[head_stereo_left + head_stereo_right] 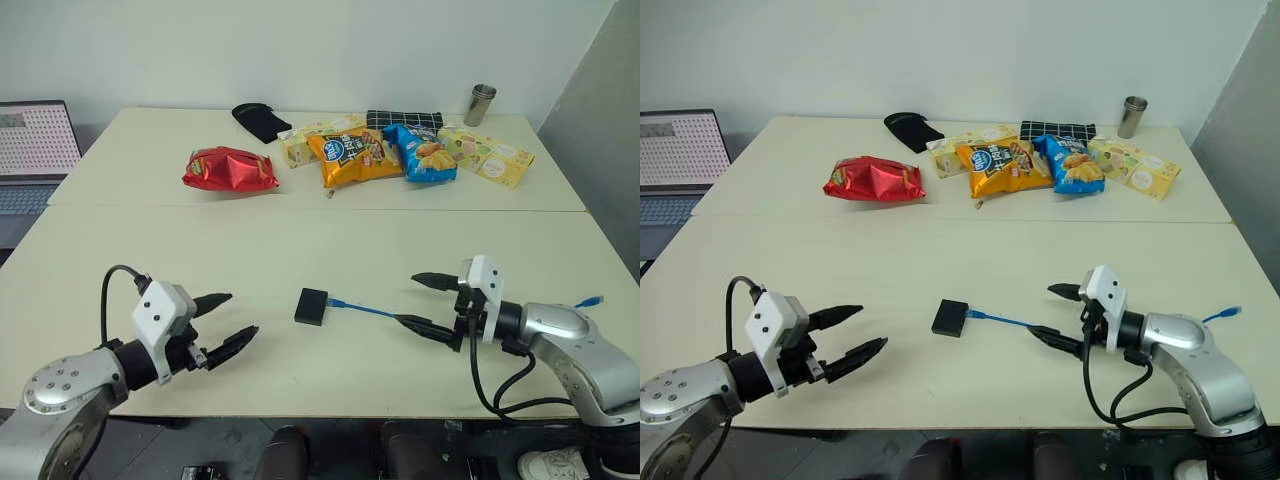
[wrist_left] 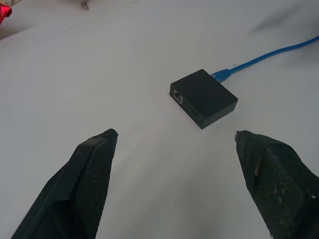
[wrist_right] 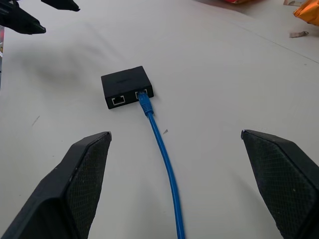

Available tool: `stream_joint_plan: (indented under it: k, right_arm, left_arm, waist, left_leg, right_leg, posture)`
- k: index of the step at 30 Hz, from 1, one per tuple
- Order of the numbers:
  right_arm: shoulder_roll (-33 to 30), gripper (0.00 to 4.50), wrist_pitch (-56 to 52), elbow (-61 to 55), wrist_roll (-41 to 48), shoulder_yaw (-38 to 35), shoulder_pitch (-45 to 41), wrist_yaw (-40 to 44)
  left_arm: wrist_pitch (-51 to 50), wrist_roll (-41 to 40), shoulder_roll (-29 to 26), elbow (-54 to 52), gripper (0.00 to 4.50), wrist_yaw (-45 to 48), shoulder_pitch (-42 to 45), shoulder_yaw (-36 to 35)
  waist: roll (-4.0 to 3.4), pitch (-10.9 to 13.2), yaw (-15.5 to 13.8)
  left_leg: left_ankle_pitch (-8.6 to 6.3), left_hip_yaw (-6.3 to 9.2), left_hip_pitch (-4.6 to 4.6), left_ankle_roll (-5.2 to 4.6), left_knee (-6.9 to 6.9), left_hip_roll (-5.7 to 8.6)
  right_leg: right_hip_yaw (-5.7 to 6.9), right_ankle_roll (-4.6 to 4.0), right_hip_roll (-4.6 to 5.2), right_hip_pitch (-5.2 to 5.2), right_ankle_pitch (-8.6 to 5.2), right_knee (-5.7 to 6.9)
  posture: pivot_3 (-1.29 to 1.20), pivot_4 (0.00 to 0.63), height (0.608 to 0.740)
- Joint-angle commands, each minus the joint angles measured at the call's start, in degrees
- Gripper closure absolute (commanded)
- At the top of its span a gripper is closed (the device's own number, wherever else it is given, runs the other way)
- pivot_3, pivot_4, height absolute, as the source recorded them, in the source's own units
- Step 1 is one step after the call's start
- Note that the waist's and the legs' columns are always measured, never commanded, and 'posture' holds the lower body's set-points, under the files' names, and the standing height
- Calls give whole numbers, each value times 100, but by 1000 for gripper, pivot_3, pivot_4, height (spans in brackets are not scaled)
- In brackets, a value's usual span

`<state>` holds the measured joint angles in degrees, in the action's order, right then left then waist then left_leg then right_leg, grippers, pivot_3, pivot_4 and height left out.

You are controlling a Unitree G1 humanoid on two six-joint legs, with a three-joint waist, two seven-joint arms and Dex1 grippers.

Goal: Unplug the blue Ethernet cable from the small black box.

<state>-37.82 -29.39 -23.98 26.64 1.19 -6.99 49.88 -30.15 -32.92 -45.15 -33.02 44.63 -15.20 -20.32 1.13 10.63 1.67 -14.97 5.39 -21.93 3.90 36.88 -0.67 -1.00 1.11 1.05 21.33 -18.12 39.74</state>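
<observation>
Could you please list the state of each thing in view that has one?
Blue cable: still plugged into the box, lying flat on the table.
Black box: flat on the table, one port filled, the port beside it empty.
Left gripper: open, empty.
Right gripper: open, empty, cable passing under it.
Laptop: open, screen on.
Snack bags: lying flat.

table (image 1: pixel 150 250) | small black box (image 1: pixel 311 306), blue Ethernet cable (image 1: pixel 365 309) | snack bags (image 1: pixel 350 155) at far edge
</observation>
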Motion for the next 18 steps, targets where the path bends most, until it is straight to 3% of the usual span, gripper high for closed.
stream_joint_plan:
  k: [1, 11, 18]
  right_arm:
    - [-49, 87, 45, -277, 43, -46, 77, -6]
    - [-67, 87, 103, -186, -104, 140, -83, 78]
    - [272, 87, 477, 241, -649, 916, -568, 61]
  left_arm:
    - [6, -121, -62, -17, 477, 193, 32, 1]
    - [93, 128, -87, -48, 477, 299, -160, -49]
    - [133, 298, -235, 101, 477, 522, -196, 38]
  waist:
    - [0, 0, 0]
    - [0, 0, 1]
    - [0, 1, 5]
  left_leg:
    - [0, 0, 0, 0, 0, 0]
    - [0, -2, 0, 0, -1, -2]
    - [0, -2, 0, 0, -2, -2]
  right_leg:
    - [1, 0, 0, 0, 0, 0]
    - [-2, 0, 0, 1, 0, -2]
    - [-1, 0, 0, 2, 0, -3]
  posture:
    - [0, 150, 740]
    - [0, 150, 740]
    - [0, 150, 740]
